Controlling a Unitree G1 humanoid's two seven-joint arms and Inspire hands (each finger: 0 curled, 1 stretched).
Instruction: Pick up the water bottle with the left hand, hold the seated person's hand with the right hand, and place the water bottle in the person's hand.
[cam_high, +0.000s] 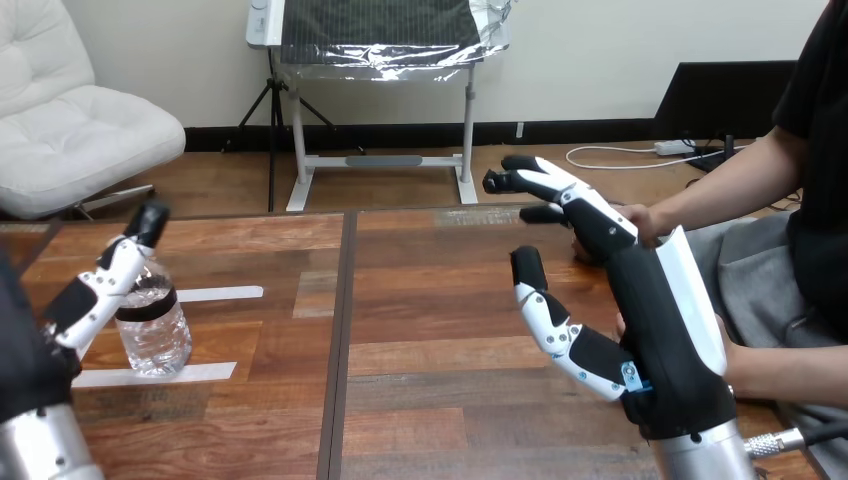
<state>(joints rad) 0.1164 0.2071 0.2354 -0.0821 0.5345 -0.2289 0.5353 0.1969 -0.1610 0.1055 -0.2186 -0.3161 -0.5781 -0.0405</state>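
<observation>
In the head view, a wooden table (440, 300) is seen stretching away from the robot. The water bottle (155, 340) is stood upright on the left part of the table, toward the near edge, between two strips of white tape: the far strip (218, 294) is laid just beyond and to the right of it, and the near strip (150, 376) runs under its base on the near side. The bottle is clear, with a dark band around its upper part.

The left hand (90, 300) is brought up from the lower left corner and is held in the air nearer the camera than the bottle. Its visible fingers (135, 245) are stretched straight, past the bottle's top; nothing is seen curled round the bottle, and the bottle is rested on the table.

The right hand (660, 330) is raised over the right part of the table, with its white back turned to the right. Its fingers (585, 210) are held nearly straight, pointing far and left, and its thumb (550, 320) is spread apart toward the left, so nothing is gripped. The person's hand (645, 222) is reached in from the right and is partly hidden behind those fingers; whether the two touch cannot be told. A second forearm (790, 370) of the person is laid at the near right, behind the robot's wrist.
</observation>
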